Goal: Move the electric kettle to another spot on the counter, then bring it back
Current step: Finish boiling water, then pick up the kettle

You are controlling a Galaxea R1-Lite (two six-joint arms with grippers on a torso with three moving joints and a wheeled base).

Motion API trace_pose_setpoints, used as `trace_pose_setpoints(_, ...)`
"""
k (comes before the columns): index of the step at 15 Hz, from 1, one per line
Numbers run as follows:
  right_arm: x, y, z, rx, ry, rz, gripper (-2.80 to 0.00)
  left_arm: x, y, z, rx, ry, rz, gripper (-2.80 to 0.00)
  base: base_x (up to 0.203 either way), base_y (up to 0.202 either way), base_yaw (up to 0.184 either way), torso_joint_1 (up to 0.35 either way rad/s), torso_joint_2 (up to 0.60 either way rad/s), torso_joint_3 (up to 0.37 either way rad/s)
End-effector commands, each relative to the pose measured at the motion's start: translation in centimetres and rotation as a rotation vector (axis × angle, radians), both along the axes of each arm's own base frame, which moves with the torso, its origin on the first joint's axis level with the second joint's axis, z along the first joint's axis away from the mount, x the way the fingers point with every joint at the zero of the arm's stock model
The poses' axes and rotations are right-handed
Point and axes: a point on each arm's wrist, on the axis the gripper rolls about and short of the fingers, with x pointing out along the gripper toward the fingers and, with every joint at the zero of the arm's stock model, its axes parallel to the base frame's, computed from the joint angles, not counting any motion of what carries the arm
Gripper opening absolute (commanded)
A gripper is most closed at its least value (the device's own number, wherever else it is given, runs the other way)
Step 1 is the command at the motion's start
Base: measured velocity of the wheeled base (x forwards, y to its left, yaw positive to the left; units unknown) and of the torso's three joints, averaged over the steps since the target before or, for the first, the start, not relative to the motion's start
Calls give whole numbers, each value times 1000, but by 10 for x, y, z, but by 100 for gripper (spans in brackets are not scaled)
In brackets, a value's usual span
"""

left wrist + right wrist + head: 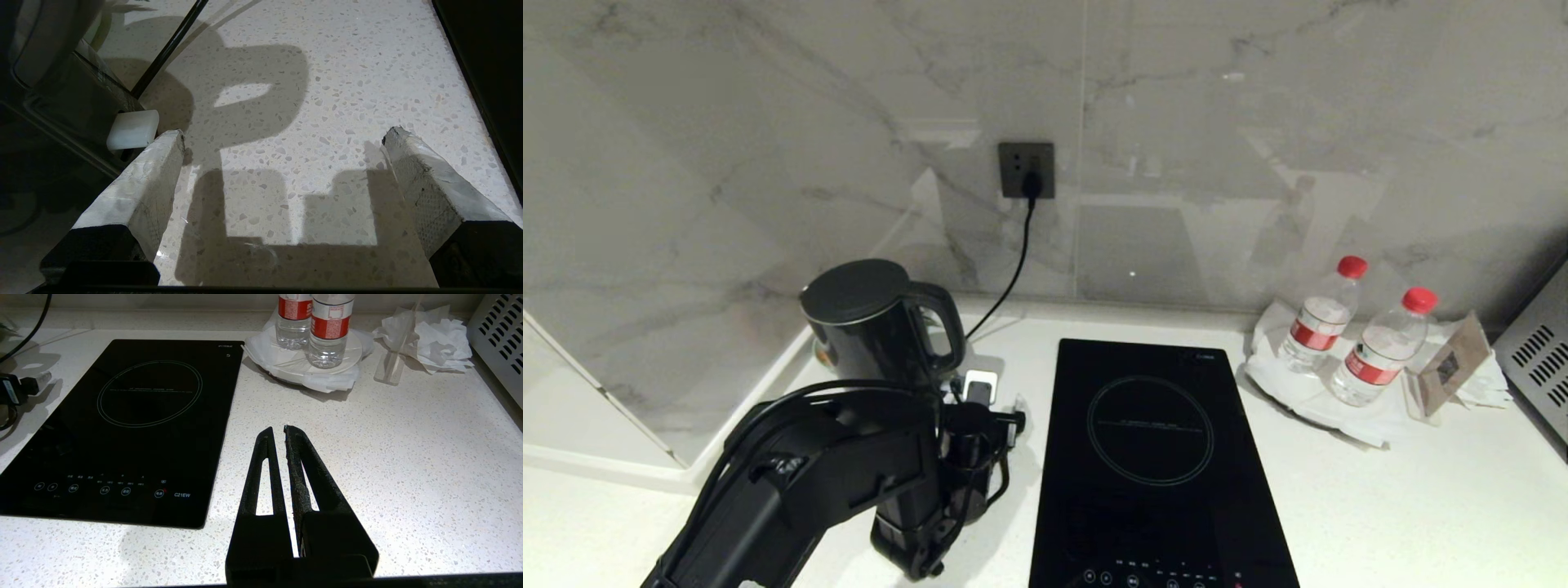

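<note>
The glossy black electric kettle stands at the back left of the white speckled counter, its loop handle turned toward the hob. My left gripper hangs just in front of and beside that handle, pointing nearly level. In the left wrist view the left gripper is open wide with only bare counter between its fingers, and the kettle's dark body lies off to one side, apart from them. My right gripper is shut and empty, high over the counter beside the hob.
A black induction hob lies mid-counter. A power cord runs from the wall socket down behind the kettle. Two water bottles stand on a white plate at the back right, beside a card stand and a vented metal appliance.
</note>
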Motion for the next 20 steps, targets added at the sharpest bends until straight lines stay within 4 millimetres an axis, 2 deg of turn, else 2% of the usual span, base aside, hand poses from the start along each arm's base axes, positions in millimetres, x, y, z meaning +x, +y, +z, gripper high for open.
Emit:
trace_pose_setpoints(1, 0, 0, 0, 0, 1, 0, -280, 1, 1, 2, -5, -11, 7, 0, 0, 0, 0, 0, 0, 0)
trace_pose_setpoints(7, 0, 0, 0, -1, 1, 0, -280, -5, 2, -4, 4, 9, 3, 0, 0, 0, 0, 0, 0, 0)
trace_pose_setpoints(11, 0, 0, 0, 0, 1, 0, -280, -22, 2, -11, 35, 65, -18, 0, 0, 0, 0, 0, 0, 0)
trace_pose_setpoints(14, 0, 0, 0, 0, 1, 0, -280, -31, 2, -3, 27, 73, -28, 0, 0, 0, 0, 0, 0, 0)
trace_pose_setpoints(20, 0, 0, 0, 0, 2, 0, -280, -48, 7, 28, -23, 60, -34, 0, 0, 0, 0, 0, 0, 0)
